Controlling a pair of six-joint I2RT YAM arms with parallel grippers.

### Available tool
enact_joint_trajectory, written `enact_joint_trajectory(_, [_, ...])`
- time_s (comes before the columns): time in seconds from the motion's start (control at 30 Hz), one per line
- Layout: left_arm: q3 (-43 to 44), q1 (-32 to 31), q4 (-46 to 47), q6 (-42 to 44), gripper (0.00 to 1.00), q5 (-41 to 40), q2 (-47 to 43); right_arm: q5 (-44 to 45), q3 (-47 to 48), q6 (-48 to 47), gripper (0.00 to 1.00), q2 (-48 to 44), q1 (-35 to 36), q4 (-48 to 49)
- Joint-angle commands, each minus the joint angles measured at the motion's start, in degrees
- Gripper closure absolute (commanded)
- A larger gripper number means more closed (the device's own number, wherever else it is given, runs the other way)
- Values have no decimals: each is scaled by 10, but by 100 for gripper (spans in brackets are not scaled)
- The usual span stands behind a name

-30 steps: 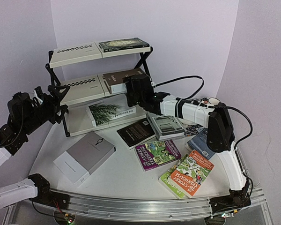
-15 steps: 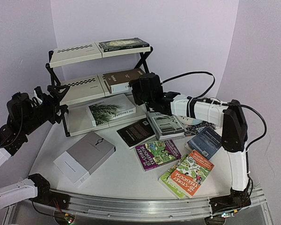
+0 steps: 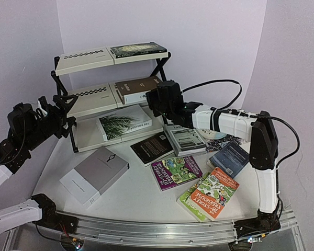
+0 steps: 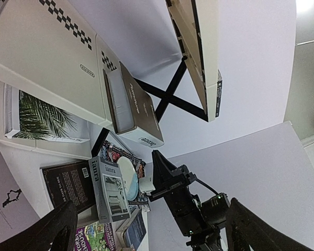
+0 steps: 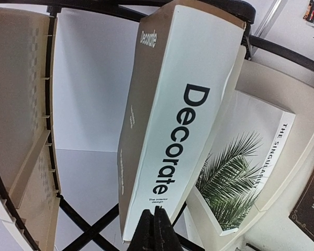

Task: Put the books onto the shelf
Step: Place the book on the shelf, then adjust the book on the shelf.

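The shelf (image 3: 83, 60) stands at the back left with a dark book (image 3: 138, 50) on its top board, the brown "Decorate" book (image 3: 136, 86) on the middle board and the palm-leaf book (image 3: 123, 125) on the bottom one. My right gripper (image 3: 150, 99) is shut and empty, its tips (image 5: 154, 227) at the near end of Decorate's white spine (image 5: 183, 136). My left gripper (image 3: 70, 111) hangs open beside the shelf's left end, holding nothing (image 4: 150, 204). On the table lie a grey book (image 3: 94, 175), a black one (image 3: 152, 148), "laura" (image 3: 184, 140), three illustrated paperbacks (image 3: 176, 171) (image 3: 209, 193) and a dark blue book (image 3: 229, 158).
A patterned placemat (image 3: 220, 140) with a small plate (image 4: 126, 178) lies behind the dark blue book, under my right arm. Purple walls close in the back and both sides. A metal rail (image 3: 157, 230) runs along the near edge.
My right gripper has closed its jaws and drawn back a little to the right from the middle board, its elbow rising. The left arm and all books have stayed put.
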Motion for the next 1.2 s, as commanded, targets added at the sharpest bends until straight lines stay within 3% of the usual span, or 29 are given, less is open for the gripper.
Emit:
enact_joint_trajectory(0.0, [9,0,4,6,0,5,-6,0,49,4,100,21,2,19])
enact_joint_trajectory(0.57, [39,1,-18,30,0,-16,-3,-4,184,24,100,128,-8,-2])
enact_joint_trajectory(1.0, [36,0,-20,40,0,-21,9,-12,221,22,100,148,-20,-16])
enact_joint_trajectory(1.17, [33,0,-20,62,0,-11,13,-29,195,-10,89,110,-19,-14])
